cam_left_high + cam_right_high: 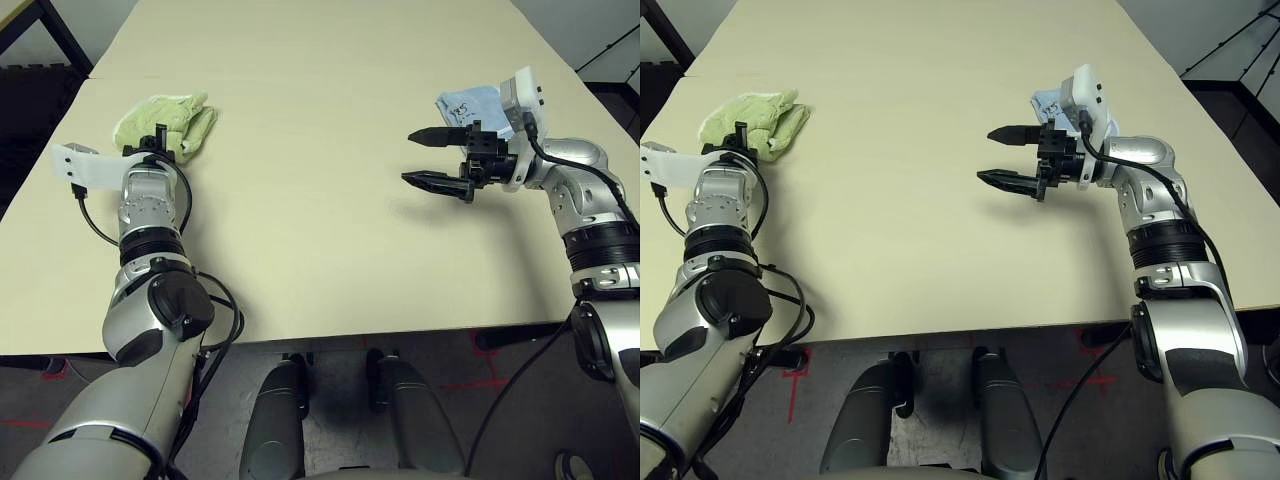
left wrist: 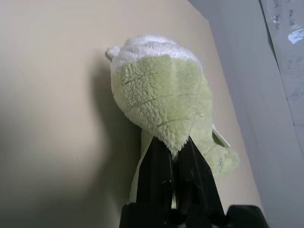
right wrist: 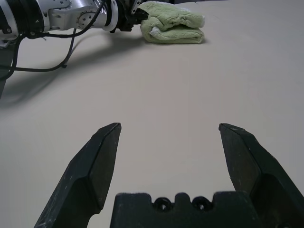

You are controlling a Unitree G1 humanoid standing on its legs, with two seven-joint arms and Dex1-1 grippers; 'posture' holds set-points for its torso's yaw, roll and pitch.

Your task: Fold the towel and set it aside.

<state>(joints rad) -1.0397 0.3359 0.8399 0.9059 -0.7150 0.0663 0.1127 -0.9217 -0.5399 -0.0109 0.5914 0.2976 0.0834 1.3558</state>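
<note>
The light green towel [image 1: 170, 118] lies bunched and folded over at the far left of the table. My left gripper [image 1: 160, 146] is at its near edge, and in the left wrist view its black fingers [image 2: 164, 166] are pressed together on a fold of the towel [image 2: 161, 95]. My right gripper [image 1: 420, 158] hovers over the right side of the table, far from the towel. Its jaws are wide open with nothing between them. The right wrist view looks across bare table between its fingertips [image 3: 107, 142] to the towel [image 3: 173, 27].
A small light blue folded cloth [image 1: 468, 103] lies at the table's right edge, just behind my right wrist. The beige table [image 1: 310, 230] stretches bare between the two arms. Dark floor lies beyond the table's left and right edges.
</note>
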